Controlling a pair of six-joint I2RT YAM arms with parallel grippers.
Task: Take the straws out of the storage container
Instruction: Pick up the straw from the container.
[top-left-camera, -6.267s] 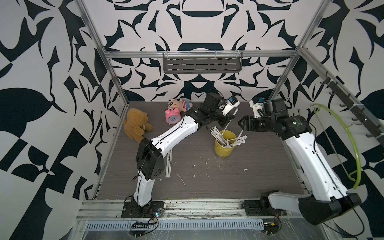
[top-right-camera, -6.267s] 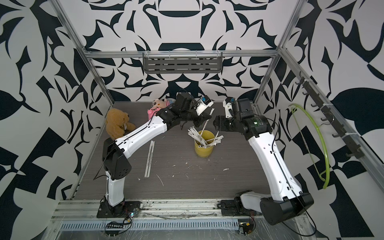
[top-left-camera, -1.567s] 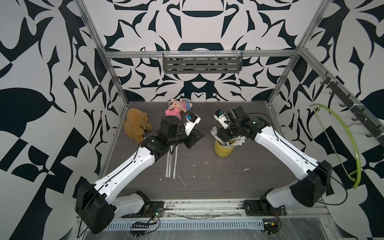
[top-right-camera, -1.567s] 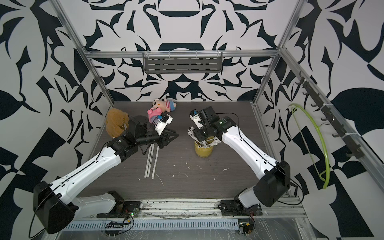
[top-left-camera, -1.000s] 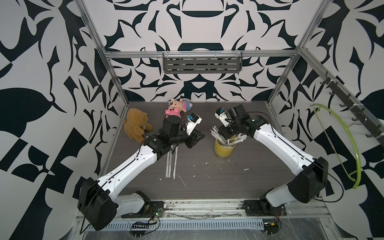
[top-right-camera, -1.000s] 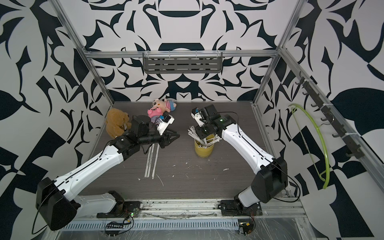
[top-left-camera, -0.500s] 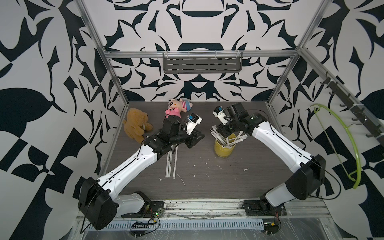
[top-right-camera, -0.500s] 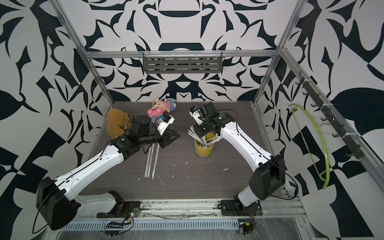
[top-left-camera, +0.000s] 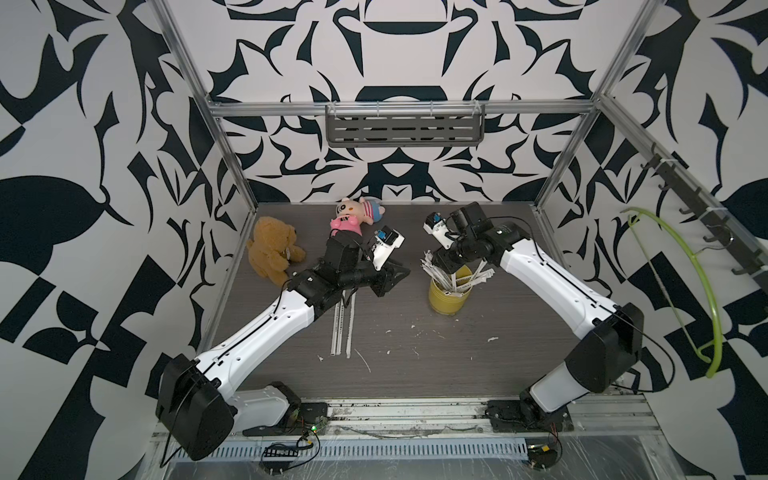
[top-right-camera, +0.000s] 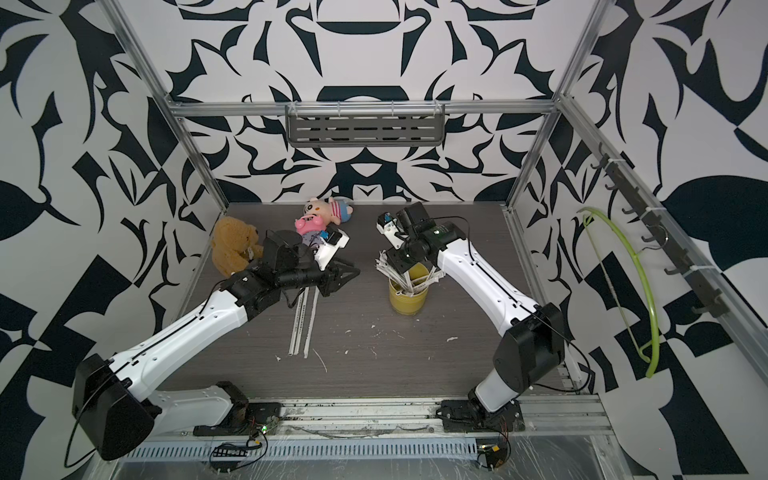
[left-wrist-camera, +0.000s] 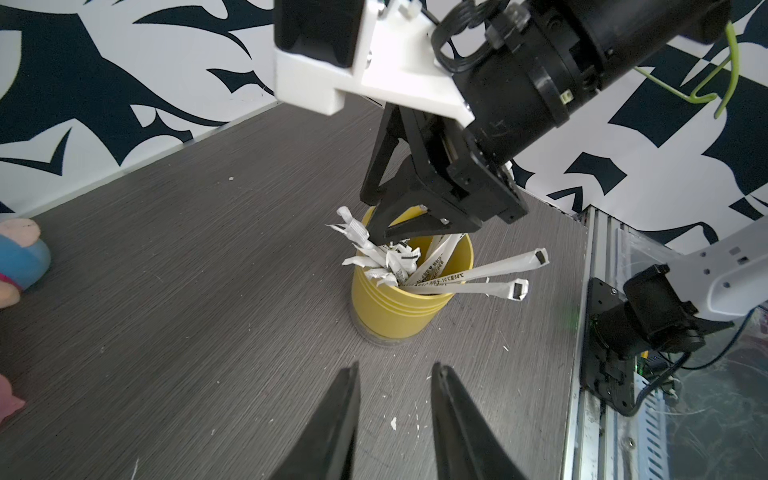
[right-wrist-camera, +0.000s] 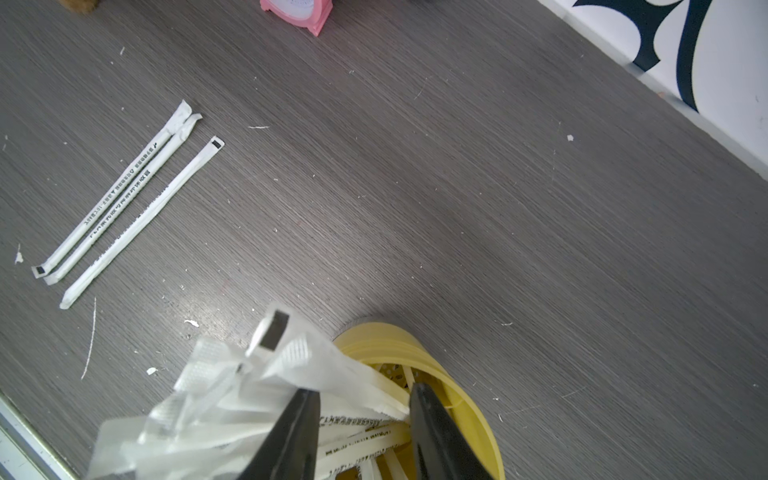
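Note:
The yellow storage container (top-left-camera: 449, 297) (top-right-camera: 408, 301) stands upright mid-table with several white-wrapped straws (top-left-camera: 446, 276) (left-wrist-camera: 415, 266) fanning out of its mouth. My right gripper (top-left-camera: 442, 268) (right-wrist-camera: 363, 388) hangs at the mouth, open; some of the straws (right-wrist-camera: 249, 395) lie between its jaws, one finger inside the rim (right-wrist-camera: 465, 374). Three more straws (top-left-camera: 341, 328) (right-wrist-camera: 120, 208) lie side by side on the table to the left. My left gripper (top-left-camera: 397, 282) (left-wrist-camera: 395, 365) hovers between them and the container (left-wrist-camera: 390, 303), open and empty.
A brown teddy bear (top-left-camera: 272, 249), a pink alarm clock (top-left-camera: 345, 226) and a plush doll (top-left-camera: 361, 208) sit at the back left. Small white scraps (top-left-camera: 415, 332) dot the table in front of the cup. A green hanger (top-left-camera: 685, 291) hangs on the right wall.
The left arm came down from above the cup to the table's left, where a third straw now lies. In the last second the right gripper's jaws narrowed slightly at the cup mouth.

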